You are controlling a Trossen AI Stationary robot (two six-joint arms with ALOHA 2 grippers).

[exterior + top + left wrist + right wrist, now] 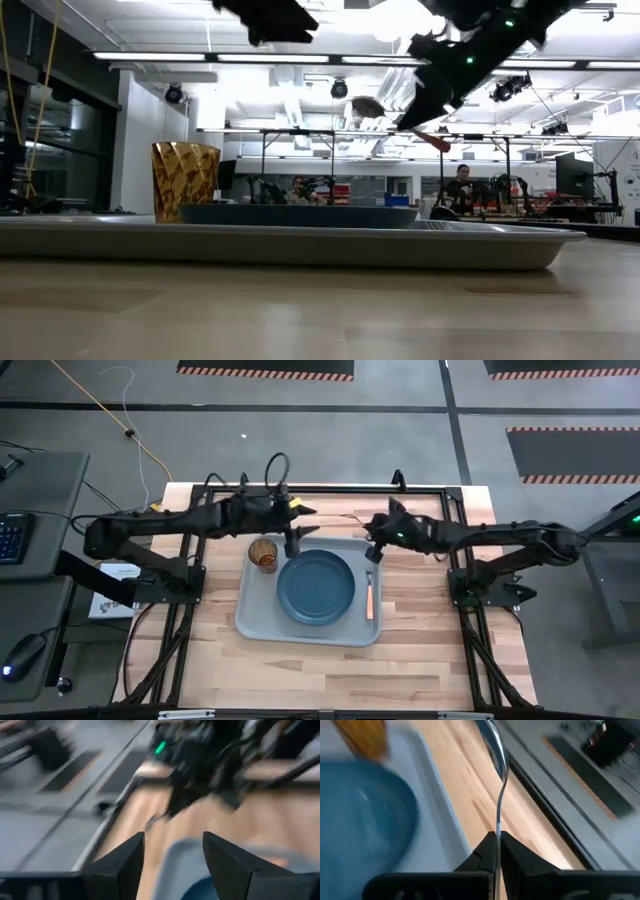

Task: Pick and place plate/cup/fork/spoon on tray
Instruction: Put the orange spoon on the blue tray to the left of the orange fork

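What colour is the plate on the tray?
Dark blue. The plate shows best in the high view, lying on the pale grey-blue tray.

From up here I see the large pale grey-blue rectangular tray lying mid-table, with the round dark blue dinner plate at its centre. The small amber-orange tumbler stands in the tray's far left corner, just beside the plate, and the orange-handled fork lies on the tray along the plate's right side. The silver-stemmed spoon hangs clamped in my right gripper above the far right edge of the tray.

A pale wood-grain bench is being seen under a smooth matt tray; the spoon is showing glossy polished metal; the cup is looking faceted, translucent.
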